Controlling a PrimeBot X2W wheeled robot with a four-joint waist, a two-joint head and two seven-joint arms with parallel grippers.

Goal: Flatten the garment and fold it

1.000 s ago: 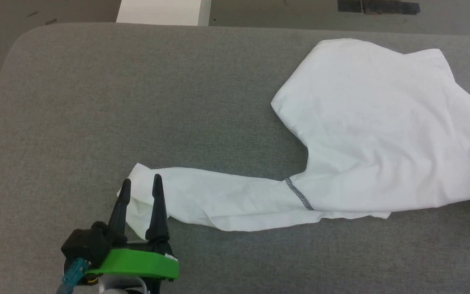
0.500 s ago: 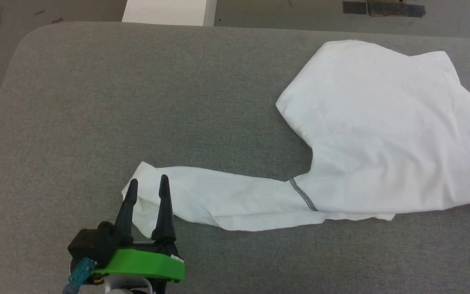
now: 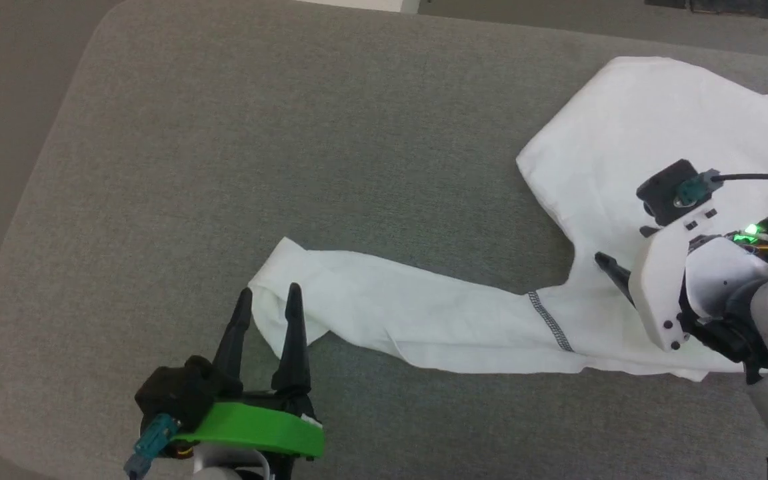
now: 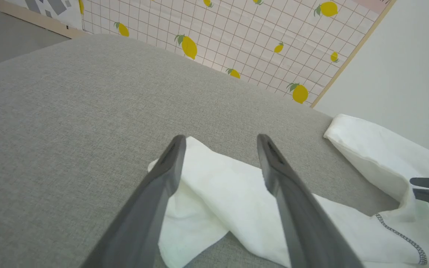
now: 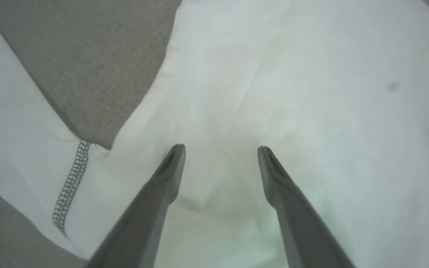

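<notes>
Flatten step, I reckon, folding not started. The white thin-fabric long-sleeved shirt (image 3: 624, 147) lies on the grey fabric-covered table (image 3: 291, 133), with its body bunched at the far right and running off the right edge of the head view. One sleeve (image 3: 424, 313) stretches out left along the near side. My left gripper (image 3: 269, 292) has its fingers spread wide, straddling the cuff end of that sleeve and holding nothing. My right gripper (image 5: 221, 149) is also spread wide and empty, just over the body cloth beside the dark grey stitched seam (image 3: 549, 321) at the armpit. Whether its tips touch the fabric, I can't tell. Next move, my guess: pinch the body cloth with the right gripper alone and shift it, the left staying open over the cuff; thin cloth may slip or bunch. No readable writing or brand; the lemon-print tiled wall (image 4: 188, 46) in the left wrist view is pattern only.
</notes>
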